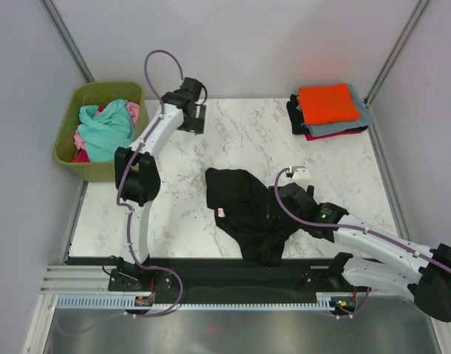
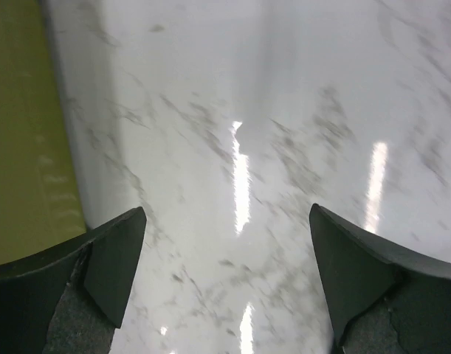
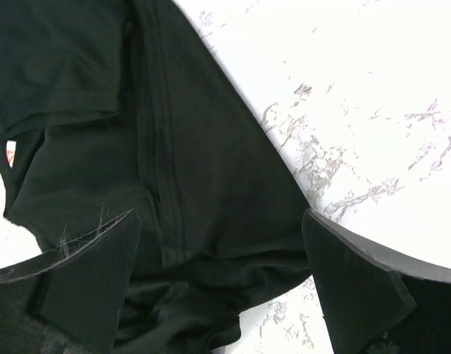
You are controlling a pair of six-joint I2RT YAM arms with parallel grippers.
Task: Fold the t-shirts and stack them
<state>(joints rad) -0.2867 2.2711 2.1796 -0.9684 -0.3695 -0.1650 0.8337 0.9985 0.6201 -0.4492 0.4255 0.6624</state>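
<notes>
Black t-shirt (image 1: pixel 246 210) crumpled, white tag showing

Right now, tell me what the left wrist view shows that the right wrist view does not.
Only left wrist: the olive-green tub along the left edge, and only bare white marble table under the left gripper. Only right wrist: the crumpled black t-shirt lying below the right gripper. Both: the marble surface, and dark jaws spread wide, holding nothing.
</notes>
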